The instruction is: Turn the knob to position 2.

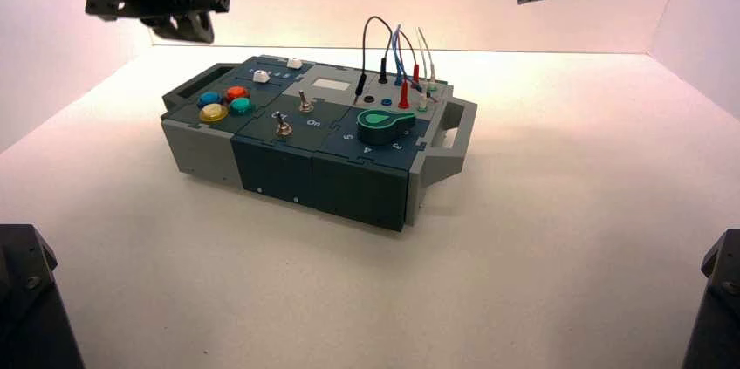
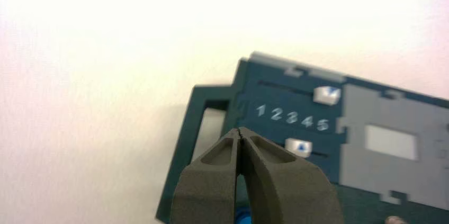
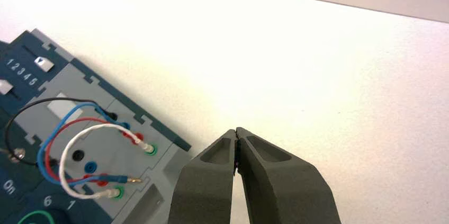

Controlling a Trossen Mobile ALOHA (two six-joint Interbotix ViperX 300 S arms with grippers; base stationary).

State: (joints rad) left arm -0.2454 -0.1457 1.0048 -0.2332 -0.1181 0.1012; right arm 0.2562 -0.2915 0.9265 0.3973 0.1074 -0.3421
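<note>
While both arms hang raised behind the box point(image 1: 262, 168):
Left gripper point(image 2: 240, 132): one, fingertips together, empty.
Right gripper point(image 3: 235, 131): one, fingertips together, empty.
Knob point(image 1: 384, 126): one, untouched.

Your light is bright and warm, washing the table point(image 1: 541, 238) almost white with a pinkish tint. The box point(image 1: 288, 168) throws only a soft shadow on its near side. In the left wrist view the sliders point(image 2: 326, 95) look blurred, and glare bleaches the far tabletop.
</note>
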